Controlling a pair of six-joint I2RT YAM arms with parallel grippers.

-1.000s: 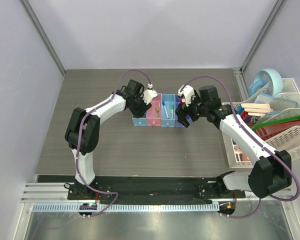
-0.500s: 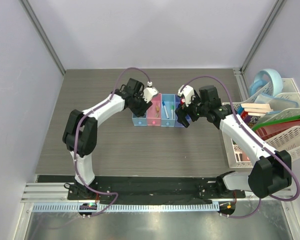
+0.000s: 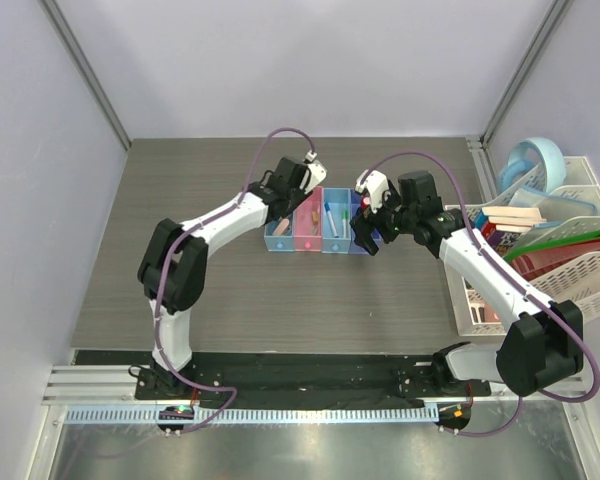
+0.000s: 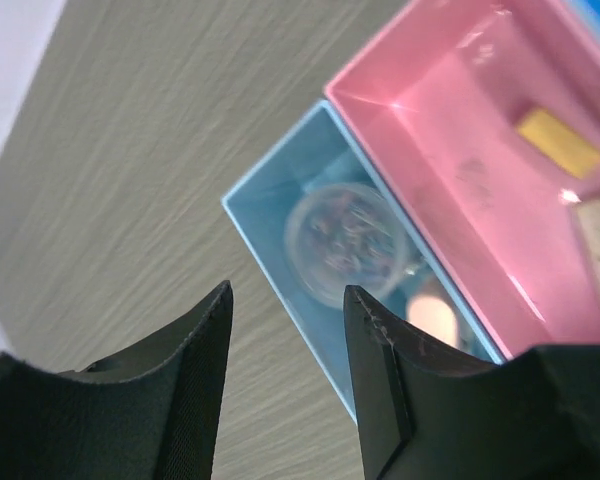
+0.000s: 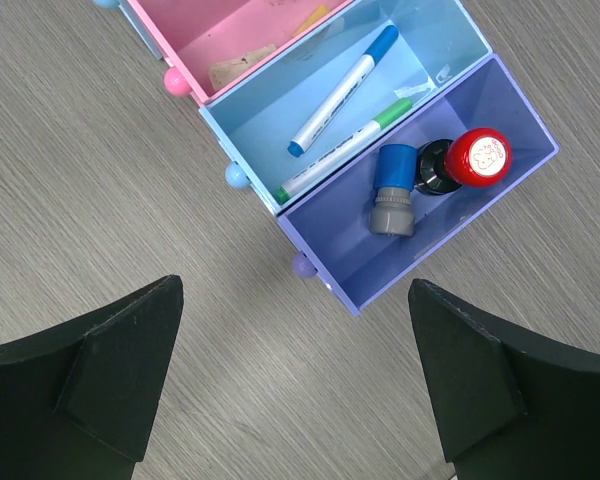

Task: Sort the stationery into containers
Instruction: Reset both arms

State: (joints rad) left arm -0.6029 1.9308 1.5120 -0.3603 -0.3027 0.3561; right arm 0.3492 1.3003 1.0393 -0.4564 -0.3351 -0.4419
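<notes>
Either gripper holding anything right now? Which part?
Nothing held. Left gripper is open and empty over the clear roll; right gripper open above the bins.

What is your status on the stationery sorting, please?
Left jaws open, empty, near clear round roll in light-blue translucent end bin. Right jaws wide open, empty, beside darker-blue bin holding red-capped black bottle. Nothing blocking either.
</notes>
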